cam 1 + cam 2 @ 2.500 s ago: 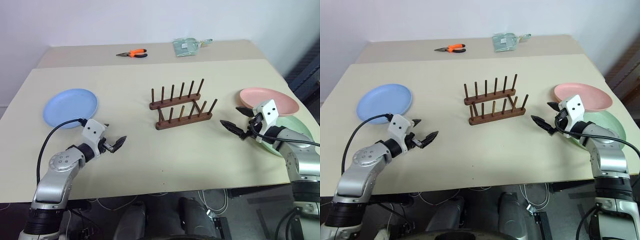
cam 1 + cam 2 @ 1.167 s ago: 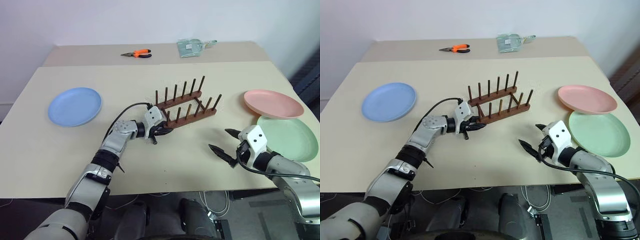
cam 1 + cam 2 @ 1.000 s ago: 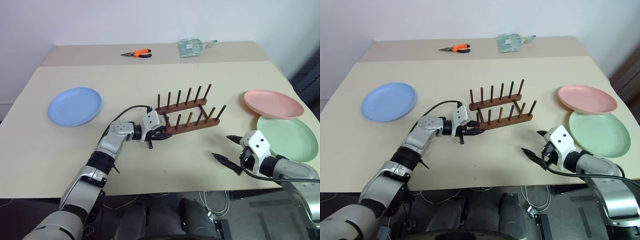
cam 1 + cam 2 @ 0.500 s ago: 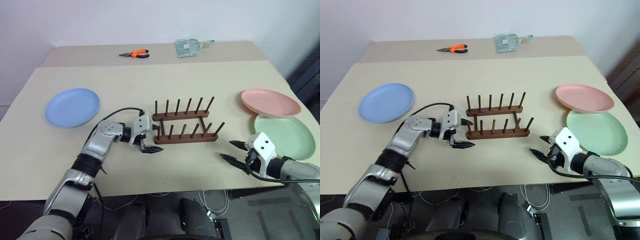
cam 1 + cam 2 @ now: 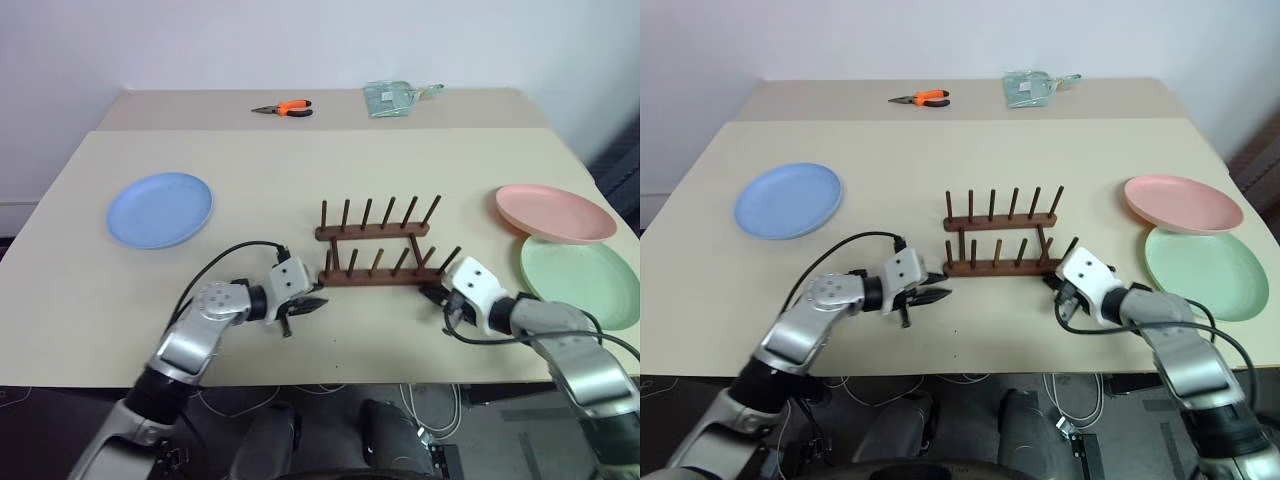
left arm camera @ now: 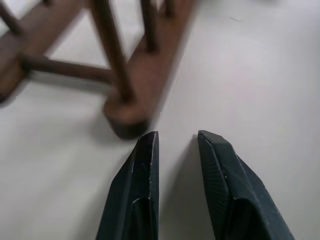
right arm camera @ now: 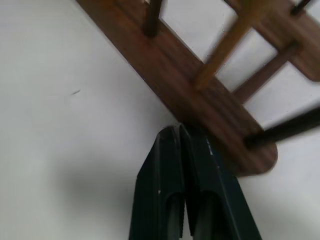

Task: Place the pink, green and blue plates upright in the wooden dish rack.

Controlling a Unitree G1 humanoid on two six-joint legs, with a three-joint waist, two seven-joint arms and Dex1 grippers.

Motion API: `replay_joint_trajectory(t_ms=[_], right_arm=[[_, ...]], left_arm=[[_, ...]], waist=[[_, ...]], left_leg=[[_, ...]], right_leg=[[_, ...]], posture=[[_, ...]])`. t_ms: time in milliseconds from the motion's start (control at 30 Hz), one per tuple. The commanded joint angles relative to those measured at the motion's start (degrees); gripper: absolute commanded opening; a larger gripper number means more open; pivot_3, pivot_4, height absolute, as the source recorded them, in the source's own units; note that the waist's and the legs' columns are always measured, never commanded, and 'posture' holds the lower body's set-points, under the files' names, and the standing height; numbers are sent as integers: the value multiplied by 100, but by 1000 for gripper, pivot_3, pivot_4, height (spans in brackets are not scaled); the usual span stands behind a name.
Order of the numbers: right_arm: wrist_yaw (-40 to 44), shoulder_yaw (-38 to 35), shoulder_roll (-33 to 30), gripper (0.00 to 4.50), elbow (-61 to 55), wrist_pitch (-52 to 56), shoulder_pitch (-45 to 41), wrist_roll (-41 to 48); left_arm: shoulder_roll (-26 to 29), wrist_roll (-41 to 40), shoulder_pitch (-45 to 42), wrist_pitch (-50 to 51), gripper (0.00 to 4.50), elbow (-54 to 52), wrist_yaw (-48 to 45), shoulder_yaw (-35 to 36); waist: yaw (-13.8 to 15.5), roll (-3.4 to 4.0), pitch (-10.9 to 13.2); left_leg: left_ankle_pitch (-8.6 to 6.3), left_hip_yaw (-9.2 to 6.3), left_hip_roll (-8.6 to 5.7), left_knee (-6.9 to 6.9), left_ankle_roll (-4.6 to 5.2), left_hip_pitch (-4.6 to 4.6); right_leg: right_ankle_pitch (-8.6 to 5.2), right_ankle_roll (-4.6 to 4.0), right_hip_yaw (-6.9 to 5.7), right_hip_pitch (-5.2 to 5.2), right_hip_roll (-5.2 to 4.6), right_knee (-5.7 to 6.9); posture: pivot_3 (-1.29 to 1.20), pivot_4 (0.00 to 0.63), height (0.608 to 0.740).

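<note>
Three plates lie flat on your tabletop: the blue plate (image 5: 160, 209) near the left edge, the pink plate (image 5: 555, 211) and green plate (image 5: 585, 281) by the right edge. Your left gripper (image 6: 175, 142), fingers slightly spread, sits just beside the wooden dish rack (image 5: 378, 248) at mid-table; your right gripper (image 7: 181, 134), pressed together, touches its other end.

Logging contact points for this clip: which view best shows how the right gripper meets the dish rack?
The right wrist view: the right gripper, fingers shut, has its tips against the near bar of the dish rack by its end. The eye views show it small, at the rack's right end. The left wrist view shows the rack's other end.
</note>
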Motion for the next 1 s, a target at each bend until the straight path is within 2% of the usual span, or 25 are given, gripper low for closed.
replay_joint_trajectory(t_ms=[33, 200, 367, 567, 667, 833, 1000], right_arm=[[-223, 169, 172, 114, 317, -111, -329, -287], [-465, 312, 350, 114, 895, -354, -807, -618], [-580, 319, 453, 114, 1400, -577, -1213, -784], [-505, 260, 462, 114, 1593, -667, -1380, -736], [7, 57, 19, 895, 981, -705, -1116, -521], [312, -928, -1009, 3348, 281, -622, -899, -360], [333, -1168, -1847, 3348, 922, -1098, -791, -805]], left_arm=[[-168, 392, -140, 148, 1225, 542, 690, 4], [-275, 405, -533, 48, 1225, 1300, 1226, 258], [-167, 306, -638, -194, 1225, 1533, 1150, 273], [-162, 318, -672, -266, 1225, 1632, 1159, 283], [-102, 205, -584, -233, 1180, 1370, 994, 302], [277, -603, -130, -182, 1180, 102, -65, 344], [309, -836, -25, -16, 1180, -314, -397, 260]], waist=[[-4, 4, -3], [-25, 3, -7], [-152, 8, -15], [-172, 12, -19], [-170, 15, -19], [-221, 28, -12], [-161, 18, -7]], left_leg=[[0, 0, 1, -2, 0, 3], [3, 0, 0, -4, -3, 6], [4, -1, 1, -12, -5, 7], [5, -1, 1, -14, -6, 9], [5, -1, 1, -14, -6, 8], [3, 8, 2, -23, -6, -6], [2, 10, 4, -22, -4, -8]], right_leg=[[0, 0, 0, 0, 1, 6], [9, 15, 0, -3, 7, 10], [11, 18, -2, -8, 9, 14], [13, 19, -2, -9, 9, 15], [12, 19, -1, -9, 9, 14], [11, 22, 5, -27, 6, 8], [2, 8, 3, -24, 5, 3]], posture=[[0, 150, 740], [0, 150, 740], [0, 150, 740], [0, 150, 740], [0, 150, 740], [0, 150, 740], [0, 150, 740]])
